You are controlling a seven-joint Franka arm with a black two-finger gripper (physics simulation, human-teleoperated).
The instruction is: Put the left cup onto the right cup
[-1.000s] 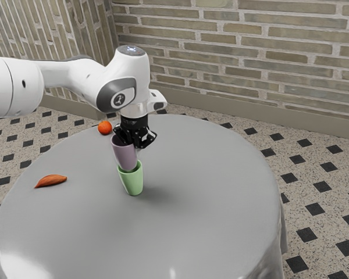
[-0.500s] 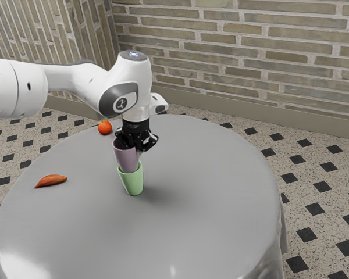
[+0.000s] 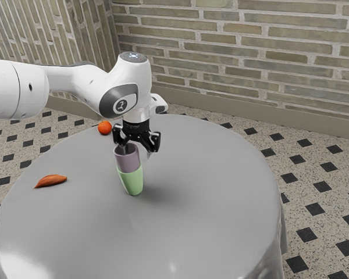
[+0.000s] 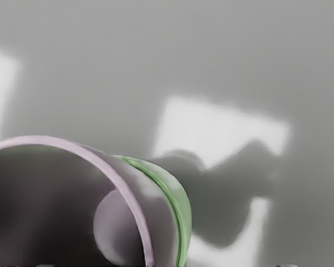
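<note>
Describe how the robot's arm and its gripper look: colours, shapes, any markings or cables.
The arm is glossy white, built of thick rounded segments. One joint carries a grey cap with a small white mark on it. The gripper is black, with two short fingers. I see no loose cables.

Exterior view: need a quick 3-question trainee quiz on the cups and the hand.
1. True or false: the purple cup sits nested inside the green cup.
2. The hand is: A) open, just above the purple cup's rim; B) shut on the green cup; C) far off to one side of both cups.
3. What colour is the small ball just to the exterior view's left of the hand?

Key: 1 true; 2 A; 3 orange.
</note>
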